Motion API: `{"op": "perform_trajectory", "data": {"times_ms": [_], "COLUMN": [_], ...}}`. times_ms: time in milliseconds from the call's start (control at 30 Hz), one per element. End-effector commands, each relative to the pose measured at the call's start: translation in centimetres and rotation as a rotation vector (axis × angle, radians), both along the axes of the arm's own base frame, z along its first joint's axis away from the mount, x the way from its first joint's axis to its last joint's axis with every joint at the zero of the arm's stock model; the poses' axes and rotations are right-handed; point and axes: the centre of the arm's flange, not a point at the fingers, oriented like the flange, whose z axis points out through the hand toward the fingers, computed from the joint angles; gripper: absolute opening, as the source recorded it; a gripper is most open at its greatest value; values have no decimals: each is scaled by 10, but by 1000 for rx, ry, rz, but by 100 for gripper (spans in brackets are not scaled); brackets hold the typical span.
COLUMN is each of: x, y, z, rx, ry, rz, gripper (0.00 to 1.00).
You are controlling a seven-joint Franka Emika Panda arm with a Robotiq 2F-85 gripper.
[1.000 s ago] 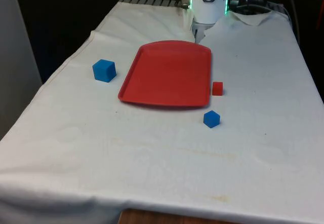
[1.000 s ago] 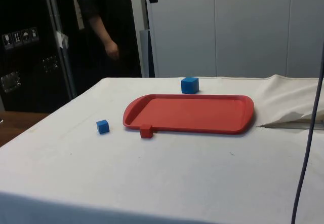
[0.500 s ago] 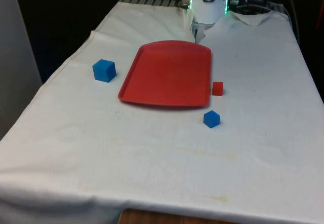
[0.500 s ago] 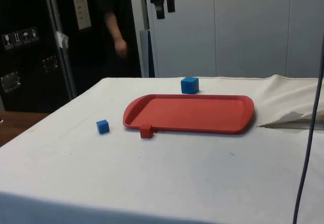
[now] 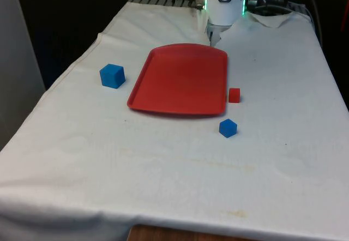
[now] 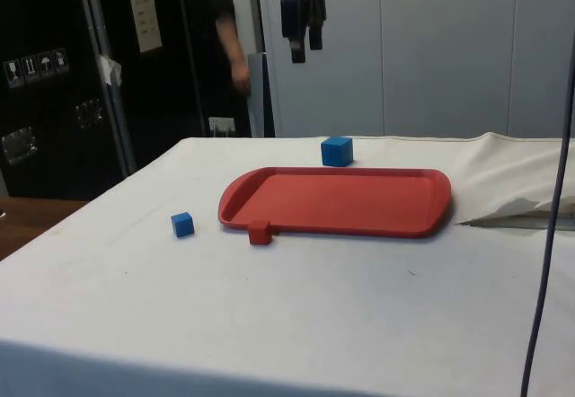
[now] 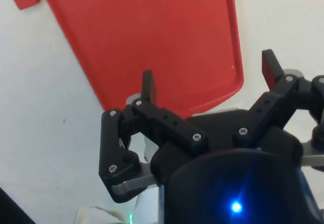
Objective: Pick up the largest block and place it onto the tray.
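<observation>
Gripper [image 7: 208, 77] high above red tray [image 5: 180, 80], fingers [image 7: 147, 85] spread apart, nothing held. Largest blue block [image 5: 112, 76] on cloth at front view's left of tray, apart from it. Small red block [image 5: 234, 95], small blue block [image 5: 228, 127] on opposite side

The largest block [image 5: 112, 76], a blue cube, sits flat on the tabletop [image 5: 180, 170] near its edge at the front view's left, apart from the tray [image 5: 180, 80]. The red, rectangular tray with rounded corners lies flat mid-tabletop, nothing on it.
</observation>
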Motion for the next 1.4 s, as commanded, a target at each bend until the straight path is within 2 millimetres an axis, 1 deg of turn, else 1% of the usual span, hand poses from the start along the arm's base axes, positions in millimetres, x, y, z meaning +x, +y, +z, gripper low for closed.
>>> {"op": "perform_trajectory", "data": {"times_ms": [0, 33, 67, 200, 233, 300, 333, 400, 600, 667, 900, 1000, 1167, 1200, 1233, 1367], "x": [-2, -3, -2, -7, -7, -8, -7, -9, -8, -10, -13, -14, -15, -14, -16, -16], "y": [-3, -5, -3, -13, -13, -18, -18, -25, -33, -40, -54, -58, -66, -65, -70, -77], "z": [-6, -9, -7, -26, -26, -35, -33, -43, -53, -58, -70, -73, -85, -83, -89, -97], "rx": [9, 9, 2, 12, 12, 12, 4, 10, -1, 0, -9, -11, -15, -21, -17, -17], "ry": [-9, -9, -1, -15, -15, -19, -11, -21, -13, -13, -11, -13, -20, -10, -21, -17], "rz": [2, 3, 0, 2, 2, 0, -1, -1, -14, -24, -46, -50, -54, -56, -58, -63], "gripper": [100, 100, 100, 100, 100, 100, 100, 100, 100, 100, 100, 100, 100, 100, 100, 100]}}
